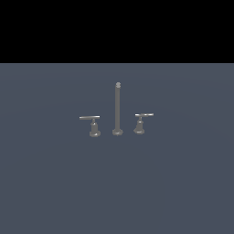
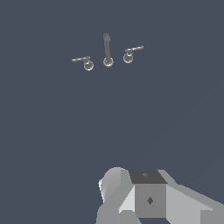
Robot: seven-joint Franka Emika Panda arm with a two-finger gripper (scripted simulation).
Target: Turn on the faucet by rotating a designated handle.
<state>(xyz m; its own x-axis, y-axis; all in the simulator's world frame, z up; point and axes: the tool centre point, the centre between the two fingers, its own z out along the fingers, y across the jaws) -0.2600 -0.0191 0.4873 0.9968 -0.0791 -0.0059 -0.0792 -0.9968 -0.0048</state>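
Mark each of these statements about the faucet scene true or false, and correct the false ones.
1. The faucet has two lever handles flanking a tall spout. True.
2. The designated handle stands on the exterior view's left of the spout. True.
3. The gripper is closed around the designated handle. False: no gripper touches it; the exterior view shows no arm.
4. The spout lies flat on the surface. False: it stands upright.
5. The other handle has the shorter bar. True.

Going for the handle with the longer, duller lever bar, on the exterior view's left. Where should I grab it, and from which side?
Grip the designated handle near the free end of its lever bar, the end away from the spout rod. The bar lies roughly level atop a short flared post, so come down from above. The outer end likely gives most leverage. The gripper is not visible.
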